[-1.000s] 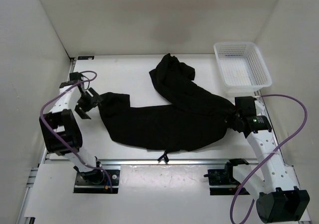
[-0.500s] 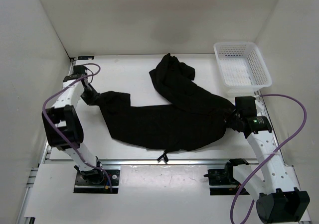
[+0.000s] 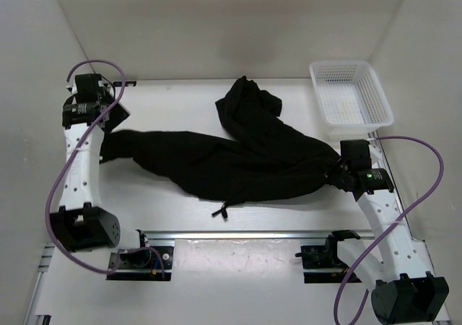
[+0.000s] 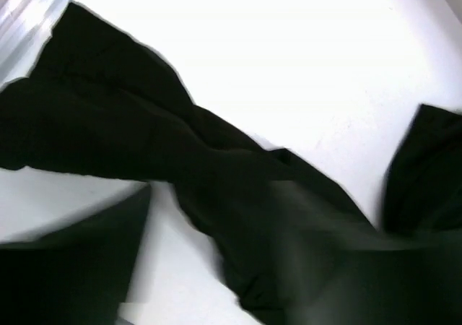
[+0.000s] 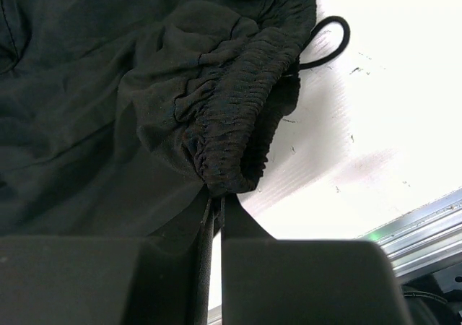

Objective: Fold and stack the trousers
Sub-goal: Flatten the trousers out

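Crosswise — rumpled black trousers [image 3: 238,170], left edge to right edge; waistband [image 5: 242,112] pinched by right gripper [image 5: 215,204] — left gripper empty.

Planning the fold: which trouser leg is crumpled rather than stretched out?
The far leg, bunched up at the rear; the other leg lies stretched straight leftward.

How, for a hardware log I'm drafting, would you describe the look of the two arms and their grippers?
Both the left arm and right arm have white links with black joint housings, each trailed by a looping purple cable. A small green light glows on the right wrist. The right gripper has flat black fingers.
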